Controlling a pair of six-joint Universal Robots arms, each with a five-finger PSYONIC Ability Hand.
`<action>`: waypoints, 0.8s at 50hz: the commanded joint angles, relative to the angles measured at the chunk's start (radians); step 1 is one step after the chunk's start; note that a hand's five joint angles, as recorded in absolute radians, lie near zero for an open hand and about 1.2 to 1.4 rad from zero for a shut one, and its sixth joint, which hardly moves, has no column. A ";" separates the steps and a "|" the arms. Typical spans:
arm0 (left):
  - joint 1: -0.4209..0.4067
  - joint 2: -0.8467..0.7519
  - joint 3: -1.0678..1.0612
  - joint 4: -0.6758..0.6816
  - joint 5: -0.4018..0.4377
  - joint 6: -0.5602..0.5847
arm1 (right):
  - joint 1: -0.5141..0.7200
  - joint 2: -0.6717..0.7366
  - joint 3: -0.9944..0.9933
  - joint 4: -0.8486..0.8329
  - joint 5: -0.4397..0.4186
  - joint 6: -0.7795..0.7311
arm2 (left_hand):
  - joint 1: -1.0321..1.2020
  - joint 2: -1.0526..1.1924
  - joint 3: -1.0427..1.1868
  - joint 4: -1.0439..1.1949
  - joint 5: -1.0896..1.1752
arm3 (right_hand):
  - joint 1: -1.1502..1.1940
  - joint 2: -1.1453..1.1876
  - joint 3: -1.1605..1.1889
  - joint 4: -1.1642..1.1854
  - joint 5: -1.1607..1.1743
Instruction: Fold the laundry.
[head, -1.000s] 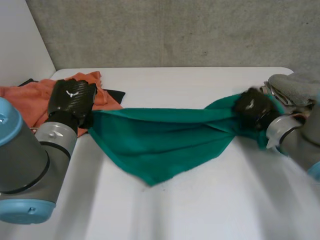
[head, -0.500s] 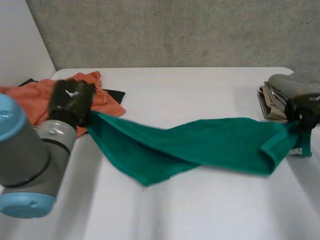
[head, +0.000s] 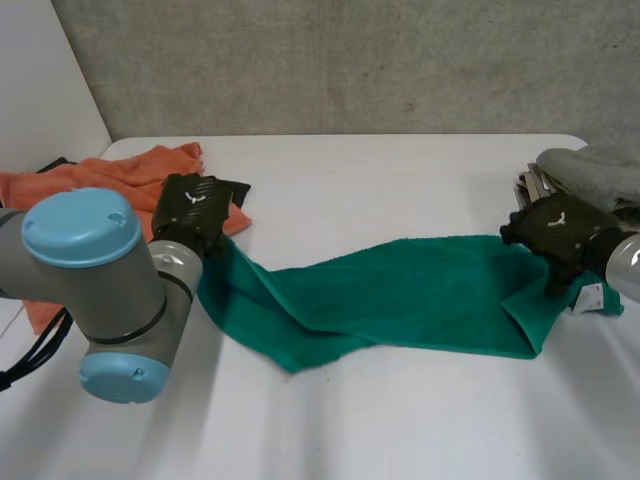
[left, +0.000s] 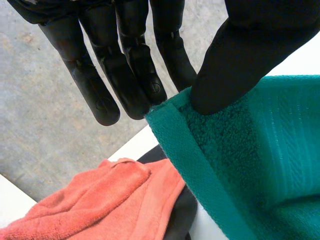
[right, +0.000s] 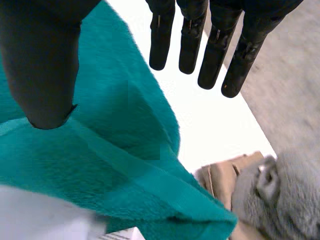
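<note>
A green towel (head: 400, 295) lies stretched across the middle of the table (head: 330, 430), running from near the left edge almost to the right edge, with one loose corner pointing toward the near edge. The left hand (head: 192, 208) has the towel's left corner. In the left wrist view the thumb presses the hemmed edge against the straight fingers (left: 130, 65), a firm pinch. The right hand (head: 555, 228) sits over the towel's right end, where the cloth doubles back on itself. Its fingers (right: 215, 45) are straight and spread well apart from the thumb, holding nothing (the thumb hangs over the cloth, the fingertips over bare table).

An orange cloth (head: 110, 175) is bunched at the far left corner, partly on a black cloth (head: 232, 188), just beside the left hand. A stack of folded laundry (head: 590, 165), grey on top, sits at the right edge just behind the right hand. Open white table runs along the whole near edge, and also between the towel and the far edge.
</note>
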 joint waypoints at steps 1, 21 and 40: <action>0.003 0.021 -0.009 0.000 0.000 -0.007 | 0.007 0.036 0.060 0.059 -0.009 -0.220 | 0.240 0.196 0.200 0.192 0.240 | 0.095 0.040 0.043 0.041 0.041; 0.003 0.082 -0.063 -0.004 0.000 0.001 | 0.022 0.116 0.025 -0.082 0.077 -0.157 | 0.240 0.196 0.200 0.192 0.240 | 0.975 0.920 0.923 0.921 0.920; 0.049 0.345 -0.204 -0.285 0.015 0.042 | -0.071 -0.219 0.063 0.333 0.253 -0.101 | 0.240 0.196 0.200 0.192 0.240 | 0.975 0.920 0.923 0.921 0.920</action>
